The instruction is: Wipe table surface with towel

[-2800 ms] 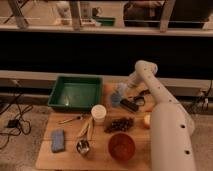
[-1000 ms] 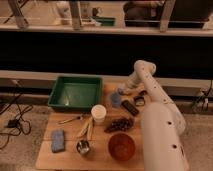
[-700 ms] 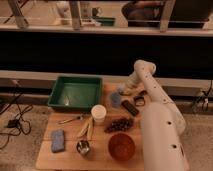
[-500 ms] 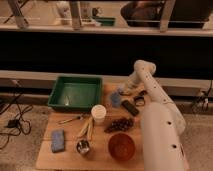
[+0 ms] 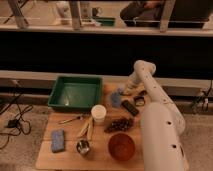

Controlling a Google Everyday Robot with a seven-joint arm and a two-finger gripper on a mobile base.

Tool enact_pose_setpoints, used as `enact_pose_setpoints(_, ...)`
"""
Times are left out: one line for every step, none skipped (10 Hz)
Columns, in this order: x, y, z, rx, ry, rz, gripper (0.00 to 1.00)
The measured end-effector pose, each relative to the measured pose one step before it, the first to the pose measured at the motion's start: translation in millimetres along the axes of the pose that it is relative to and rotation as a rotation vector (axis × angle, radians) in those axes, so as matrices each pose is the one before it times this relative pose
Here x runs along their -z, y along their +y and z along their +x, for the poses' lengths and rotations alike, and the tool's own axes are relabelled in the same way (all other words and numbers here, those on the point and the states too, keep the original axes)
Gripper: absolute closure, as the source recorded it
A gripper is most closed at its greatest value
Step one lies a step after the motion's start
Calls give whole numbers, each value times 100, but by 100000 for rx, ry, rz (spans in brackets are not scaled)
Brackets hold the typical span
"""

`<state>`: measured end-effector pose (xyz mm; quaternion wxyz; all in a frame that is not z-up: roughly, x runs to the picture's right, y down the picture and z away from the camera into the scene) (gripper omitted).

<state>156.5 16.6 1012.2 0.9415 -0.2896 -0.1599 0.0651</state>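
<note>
We can read no text, label, brand or number anywhere around the gripper (image 5: 123, 93), which sits at the towel (image 5: 116, 98).

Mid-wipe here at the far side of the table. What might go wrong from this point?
The gripper is down at the towel, near the table's far edge.
1. A stroke outward may push the towel off that edge.
2. The dark remote-like object lies just beside the towel; a sweep that way would likely knock it.
3. The green tray sits close on the other side, limiting the stroke.
</note>
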Motion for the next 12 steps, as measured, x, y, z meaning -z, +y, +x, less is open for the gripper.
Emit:
enact_pose_setpoints(-1, 1, -5, 2, -9, -7, 100)
enact_pose_setpoints(5, 7, 5, -28, -49, -1, 100)
enact_pose_setpoints(7, 113, -72, 226, 86, -265, 100)
enact_pose_setpoints(-17, 105, -148, 106, 191, -65, 100)
enact_pose_setpoints(21, -5, -72, -107, -22, 345, 100)
enact_pose_setpoints(140, -8, 125, -339, 93, 500, 100)
enact_pose_setpoints(98, -13, 78, -278, 10, 254, 100)
enact_pose_setpoints(139, -45, 209, -637, 15, 413, 100)
enact_pose_setpoints(279, -150, 201, -621, -10, 619, 100)
enact_pose_setpoints(131, -63, 238, -584, 140, 324, 100)
enact_pose_setpoints(311, -173, 341, -994, 323, 725, 100)
enact_pose_setpoints(187, -115, 157, -534, 131, 388, 100)
